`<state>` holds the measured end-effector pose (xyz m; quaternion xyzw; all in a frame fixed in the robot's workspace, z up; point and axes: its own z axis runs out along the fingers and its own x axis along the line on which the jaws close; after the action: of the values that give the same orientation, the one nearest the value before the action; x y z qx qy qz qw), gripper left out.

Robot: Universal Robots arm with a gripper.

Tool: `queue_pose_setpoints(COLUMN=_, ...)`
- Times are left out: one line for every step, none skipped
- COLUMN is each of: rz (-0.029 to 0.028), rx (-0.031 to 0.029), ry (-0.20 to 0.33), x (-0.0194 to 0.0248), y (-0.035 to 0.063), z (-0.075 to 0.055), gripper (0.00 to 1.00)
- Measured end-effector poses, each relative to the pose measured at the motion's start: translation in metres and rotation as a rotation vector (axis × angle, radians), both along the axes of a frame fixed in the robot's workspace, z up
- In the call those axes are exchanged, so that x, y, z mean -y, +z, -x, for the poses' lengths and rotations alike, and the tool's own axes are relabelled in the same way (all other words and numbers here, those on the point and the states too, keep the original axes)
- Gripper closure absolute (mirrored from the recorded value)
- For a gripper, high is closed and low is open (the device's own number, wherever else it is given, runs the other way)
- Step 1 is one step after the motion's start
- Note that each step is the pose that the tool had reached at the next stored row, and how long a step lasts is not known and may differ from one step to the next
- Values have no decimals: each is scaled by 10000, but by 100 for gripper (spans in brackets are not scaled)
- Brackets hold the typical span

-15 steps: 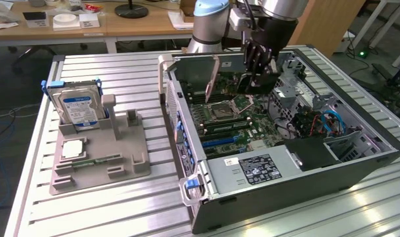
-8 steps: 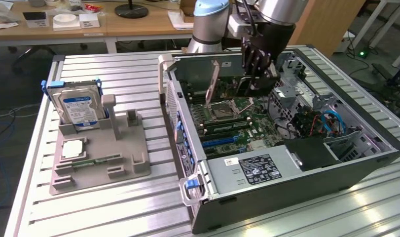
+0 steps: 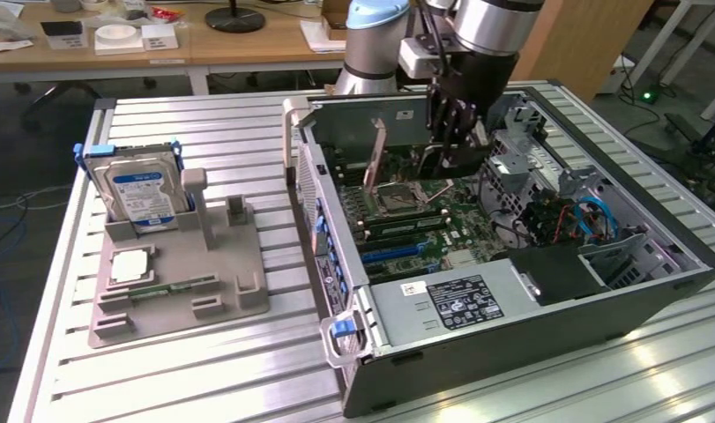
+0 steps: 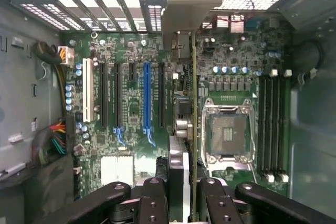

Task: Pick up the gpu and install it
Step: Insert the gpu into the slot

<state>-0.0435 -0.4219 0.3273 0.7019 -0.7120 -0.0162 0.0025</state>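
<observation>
We see the gpu point(image 4: 192, 103), a thin flat dark card with a pale metal bracket at one end, only edge-on from the wrist, so its faces are hidden. The black metal pincer point(image 4: 181, 198) is clamped on it, one finger on each side. The picture's edge cuts the finger bases off.

The card hangs upright inside the open grey computer case point(image 3: 533, 335), above the green motherboard point(image 4: 131, 51), between the long blue expansion slot point(image 4: 146, 95) and the empty square processor socket point(image 4: 227, 132). We cannot tell whether its lower edge touches a slot.

In the exterior view the arm hides part of the case's interior. To the exterior view's left, a silver hard drive with a blue-white label point(image 3: 145, 189) stands in a grey moulded holder point(image 3: 181, 291) on the slatted metal table point(image 3: 216, 370).
</observation>
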Motion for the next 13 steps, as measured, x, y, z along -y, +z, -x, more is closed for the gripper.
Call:
queue_pose_setpoints(rz=-1, rx=7, ry=1, x=20, y=-14, z=3, gripper=72)
queue_pose_setpoints(rz=-2, rx=16, ry=0, x=35, y=-27, z=3, gripper=72)
queue_pose_setpoints(rz=-4, rx=28, ry=-1, x=43, y=-43, z=4, gripper=72)
queue_pose_setpoints(rz=-4, rx=39, ry=-3, x=48, y=-59, z=5, gripper=72)
queue_pose_setpoints(rz=-3, rx=51, ry=-1, x=56, y=-76, z=4, gripper=72)
queue_pose_setpoints(rz=-2, rx=63, ry=-1, x=62, y=-91, z=5, gripper=72)
queue_pose_setpoints(rz=-3, rx=81, ry=-3, x=67, y=-106, z=7, gripper=72)
queue_pose_setpoints(rz=-2, rx=103, ry=-13, x=68, y=-120, z=12, gripper=72)
queue_pose_setpoints(rz=-3, rx=123, ry=-27, x=68, y=-136, z=23, gripper=72)
queue_pose_setpoints(rz=-2, rx=136, ry=-37, x=68, y=-152, z=47, gripper=72)
queue_pose_setpoints(rz=-3, rx=152, ry=-36, x=68, y=-166, z=75, gripper=72)
queue_pose_setpoints(rz=-2, rx=170, ry=-36, x=68, y=-178, z=103, gripper=72)
queue_pose_setpoints(rz=-3, rx=196, ry=-37, x=68, y=-191, z=128, gripper=72)
